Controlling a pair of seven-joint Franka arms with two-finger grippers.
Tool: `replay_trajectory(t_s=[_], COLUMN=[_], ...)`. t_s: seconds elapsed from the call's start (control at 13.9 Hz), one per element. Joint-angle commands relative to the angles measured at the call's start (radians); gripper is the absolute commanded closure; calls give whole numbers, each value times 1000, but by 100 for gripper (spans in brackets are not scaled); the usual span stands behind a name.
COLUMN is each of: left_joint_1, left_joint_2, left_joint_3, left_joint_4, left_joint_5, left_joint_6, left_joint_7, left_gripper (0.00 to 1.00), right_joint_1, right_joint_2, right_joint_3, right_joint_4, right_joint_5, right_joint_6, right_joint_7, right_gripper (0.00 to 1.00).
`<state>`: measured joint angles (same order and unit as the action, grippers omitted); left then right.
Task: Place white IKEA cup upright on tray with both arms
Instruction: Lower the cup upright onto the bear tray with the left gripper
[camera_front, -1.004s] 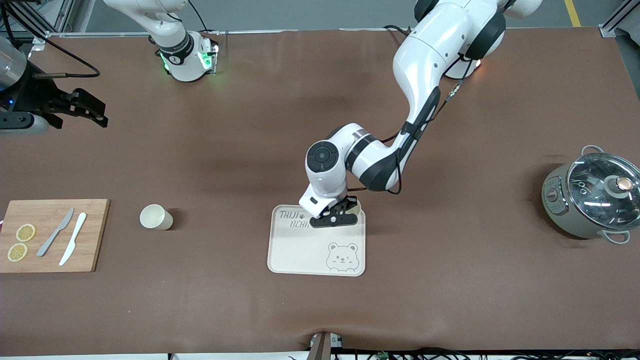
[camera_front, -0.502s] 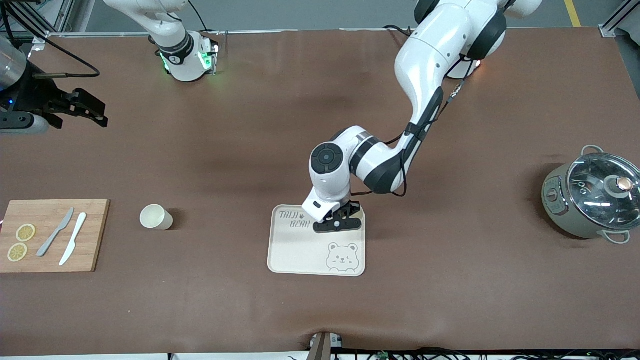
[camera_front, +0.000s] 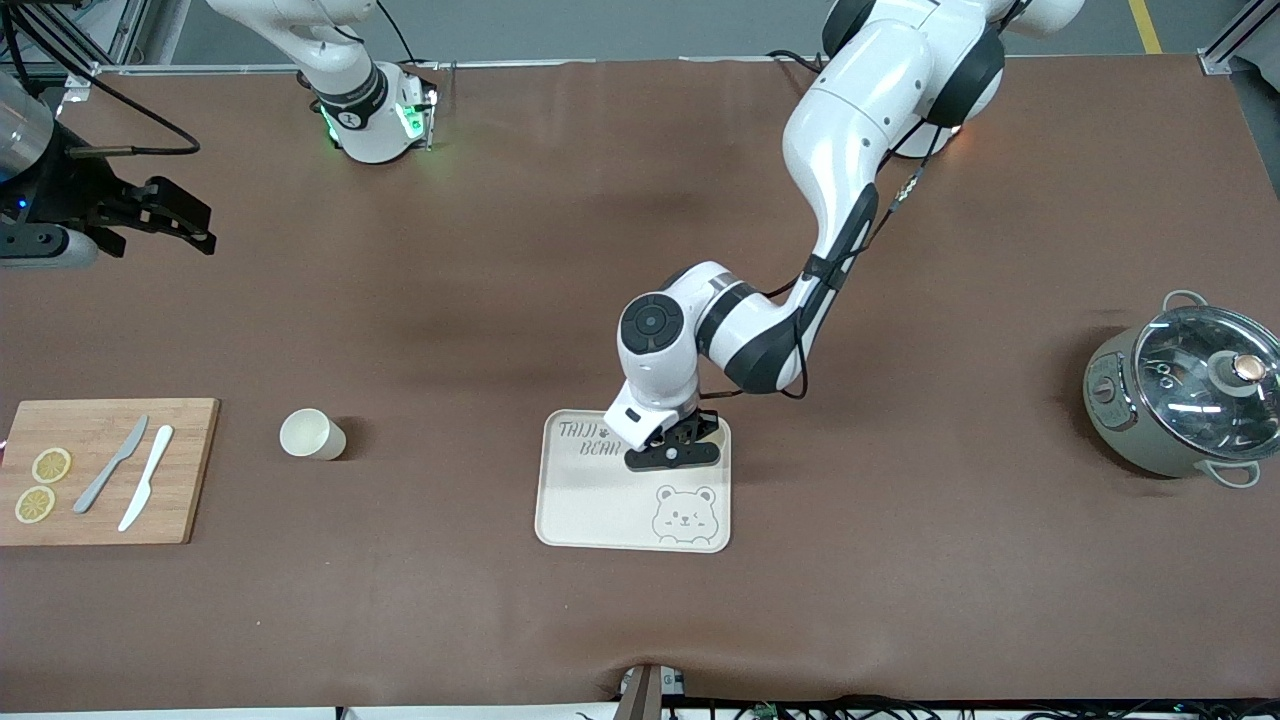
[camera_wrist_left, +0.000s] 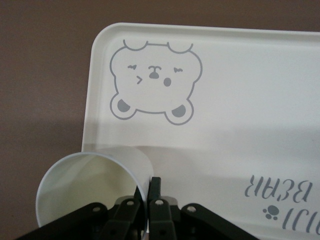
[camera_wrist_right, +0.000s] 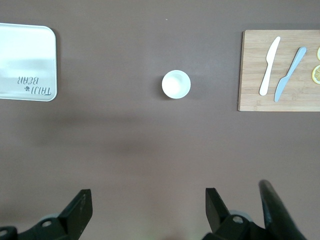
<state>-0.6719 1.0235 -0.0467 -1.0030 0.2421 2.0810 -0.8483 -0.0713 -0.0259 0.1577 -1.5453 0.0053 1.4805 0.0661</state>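
Placement is the step in hand. The left gripper (camera_front: 672, 452) hangs low over the tray (camera_front: 590, 510), at the half toward the left arm's end of the table (camera_front: 640, 620). Its fingers (camera_wrist_left: 156, 199) are clamped together on the wall of a white cup (camera_wrist_left: 85, 195), one inside the rim and one outside. The cup's mouth faces up, beside the bear drawing (camera_wrist_left: 155, 82). Whether its base touches the tray cannot be told.

Procedure, as judged from this pose:
- Lower straight down, wrist level, until the base sits flat.
- Keep the base well inside the raised tray rim; the cup hangs close to that edge.
- Part the fingers only slightly at first, since a rim pinch can drag a light cup over.
- Lift vertically until clear of the rim.

The right gripper (camera_front: 190, 228) waits at its own end of the table, fingers apart. A second cup (camera_front: 312, 434) stands on the table between the board (camera_front: 190, 420) and the tray.
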Motion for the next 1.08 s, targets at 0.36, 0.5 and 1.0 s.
replay_trajectory(t_s=[0.36,0.5,1.0], left_joint_1=[-32,-32,-31], left_joint_2=[27,27,44], left_joint_3=[28,34,36], left_joint_4=[47,47,44], left_joint_5=[-18,-18,-18], left_joint_6=[24,31,57], left_joint_7=[-14,-15,-14], left_gripper=[100,100,100], right_joint_1=[8,8,7], right_joint_2=[3,3,3], right_joint_3=[-1,-1,-1], right_joint_4=[8,8,7], right_joint_5=[-19,-19,-19], right_joint_6=[-6,-6,-9], right_joint_7=[4,4,4], right_gripper=[0,0,0])
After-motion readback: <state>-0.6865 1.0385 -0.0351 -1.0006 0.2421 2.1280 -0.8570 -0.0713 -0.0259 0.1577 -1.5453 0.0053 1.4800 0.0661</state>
